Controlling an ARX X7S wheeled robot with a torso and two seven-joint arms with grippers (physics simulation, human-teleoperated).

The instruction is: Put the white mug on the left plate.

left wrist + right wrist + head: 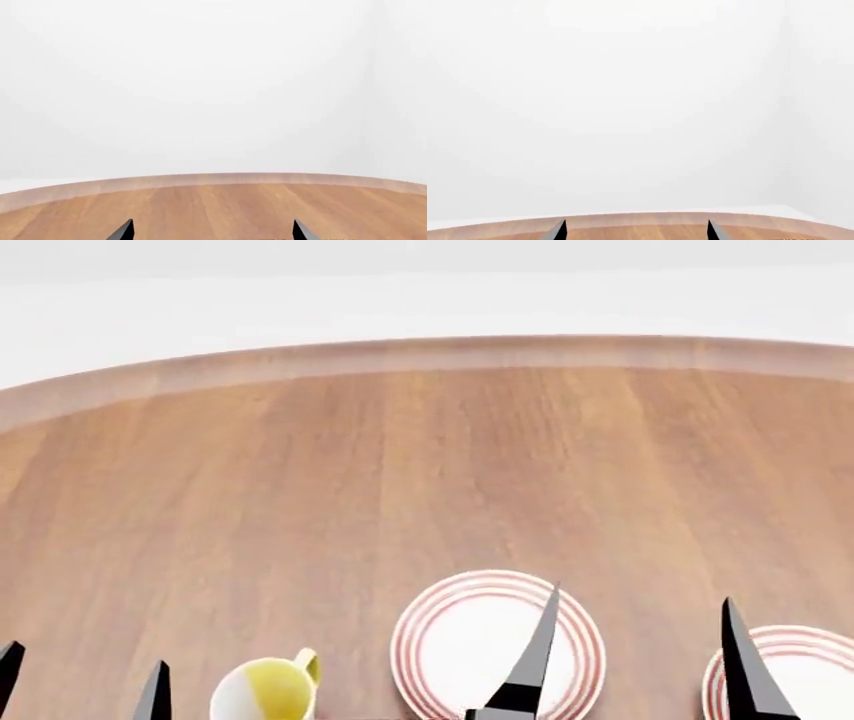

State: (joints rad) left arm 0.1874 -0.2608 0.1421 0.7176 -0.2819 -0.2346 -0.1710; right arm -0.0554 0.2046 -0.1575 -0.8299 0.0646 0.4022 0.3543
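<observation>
Brown wood is seen all over the big round wooden table point(400, 470). Near the bottom edge of the head view, a round flat white plate with thin red rings point(461, 640) is laid on the wood. This is taken to be the left plate. A second plate of the same kind point(814, 670) is seen partly, further to the right. To the left of the left plate, a small white mug with a yellow inside and a yellow handle point(267, 688) is seen.

No tall white mug is seen in any picture. Where it is cannot be told; it may be below the edge of the head view. Nothing is set on the left plate, so the task is judged to be not yet begun. The mug must be found, gripped, carried and put down.

The left gripper point(83, 680) is held with its two black fingers apart, and nothing is pinched between them. The right gripper point(638, 650) is also spread wide, with one finger in front of the left plate. Nothing is held there either.

Only the head view shows the plates and the yellow mug. In the left wrist view, only bare wood, the far table rim and a white wall are shown past the finger tips point(123, 231). In the right wrist view, even less wood is shown, mostly white wall.
</observation>
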